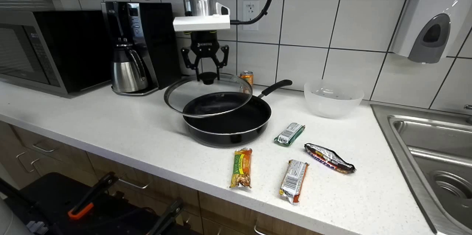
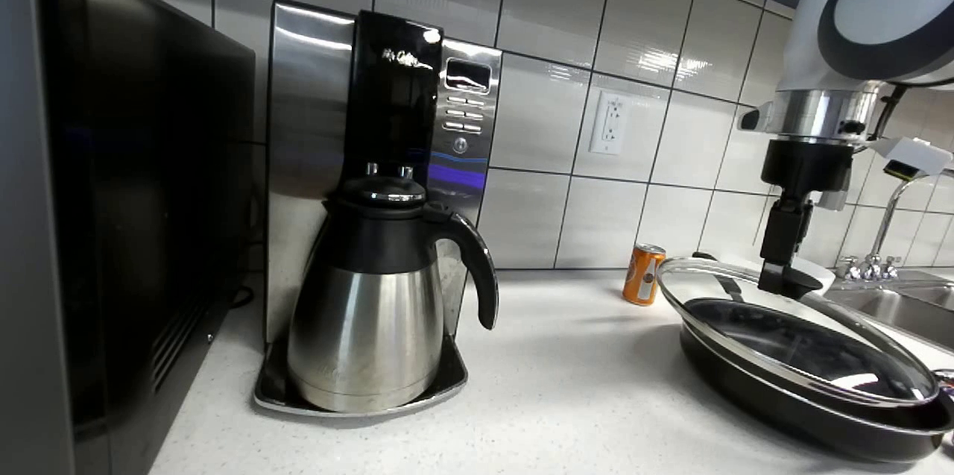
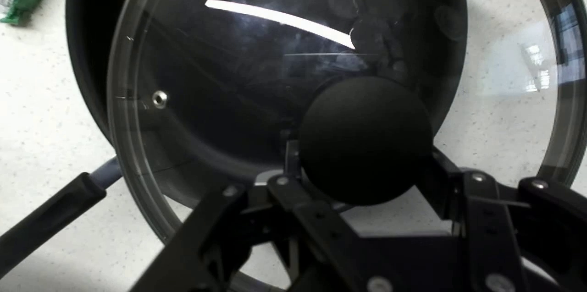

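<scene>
Microwave: far left on bench.
Coffee maker: reads "Mr. Coffee".
Tool: marked ROBOTIQ, gripping the knob of the lid.
Lid: over the pan, off-centre leftward.
Can: orange, behind lid.
Bars: four, wrapped, print too small.
Bowl: between pan and sink.

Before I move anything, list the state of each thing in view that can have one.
Frying pan: upright, not fully covered
Glass lid: tilted, off-centre above the pan
Robotiq gripper: gripping the lid's knob
Orange drink can: upright
Translucent bowl: upright
Stainless-steel carafe: lidded, seated in the coffee maker
Microwave door: closed
Four snack bars: wrapped, lying flat
</scene>
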Available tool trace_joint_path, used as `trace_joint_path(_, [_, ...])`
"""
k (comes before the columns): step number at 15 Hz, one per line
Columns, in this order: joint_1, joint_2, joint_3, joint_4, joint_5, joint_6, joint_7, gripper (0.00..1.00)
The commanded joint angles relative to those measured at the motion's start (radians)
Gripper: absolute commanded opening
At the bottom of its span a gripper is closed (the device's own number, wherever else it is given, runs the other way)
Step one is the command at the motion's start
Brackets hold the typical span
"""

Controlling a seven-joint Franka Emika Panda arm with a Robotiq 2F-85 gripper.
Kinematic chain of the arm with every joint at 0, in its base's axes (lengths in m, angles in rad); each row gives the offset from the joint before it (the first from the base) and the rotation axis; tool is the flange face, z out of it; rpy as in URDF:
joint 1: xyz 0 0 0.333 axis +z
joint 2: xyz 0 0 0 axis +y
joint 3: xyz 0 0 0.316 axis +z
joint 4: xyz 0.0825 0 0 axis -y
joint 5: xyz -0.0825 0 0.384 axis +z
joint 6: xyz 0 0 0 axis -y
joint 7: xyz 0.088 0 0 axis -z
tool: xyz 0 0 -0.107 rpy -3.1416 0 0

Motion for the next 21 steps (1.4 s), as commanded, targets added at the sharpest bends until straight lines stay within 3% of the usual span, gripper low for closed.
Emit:
trace_joint_path(1, [0.025,-0.047,0.032,0.013,-0.010,-0.069,0.049,0.37])
trace_joint_path(13, [0.144,-0.019,0.135,0.037,-0.018,-0.108,0.181,0.37])
trace_joint_path(21, [0.207,0.049,0.195,0.087,-0.022,-0.150,0.186,0.37])
